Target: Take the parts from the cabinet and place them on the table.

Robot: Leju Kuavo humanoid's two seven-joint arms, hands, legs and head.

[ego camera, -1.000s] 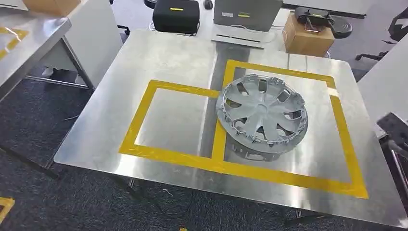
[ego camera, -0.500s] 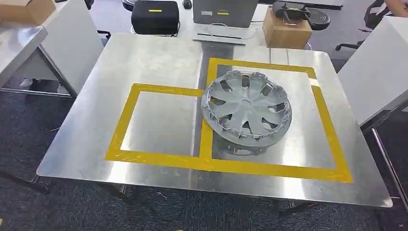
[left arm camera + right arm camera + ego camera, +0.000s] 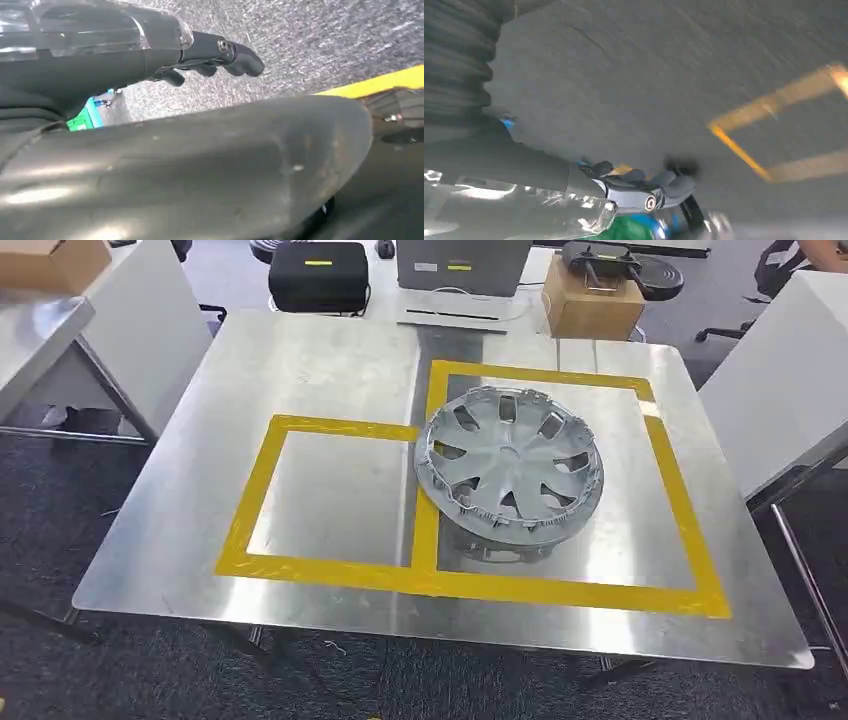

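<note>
A silver hubcap (image 3: 510,462) lies inside the larger yellow-taped square (image 3: 680,490) on the steel table (image 3: 300,360). The smaller taped square (image 3: 252,490) to its left holds nothing. My left hand (image 3: 215,52) hangs over grey carpet, its dark fingers loosely extended and holding nothing. Over the carpet too hangs my right hand (image 3: 649,190), fingers loosely apart, with nothing in them. Both hands are away from the table and the hubcap.
Behind the table stand a black case (image 3: 318,275), a grey laptop-like device (image 3: 462,265) and a cardboard box (image 3: 590,305). A white tabletop (image 3: 780,390) borders the right side. At the left, another steel table (image 3: 40,340) carries a box (image 3: 50,260).
The whole head picture has shifted: the table now sits more to the left and squarer on, so the camera moved. The hubcap keeps its place on the table.
</note>
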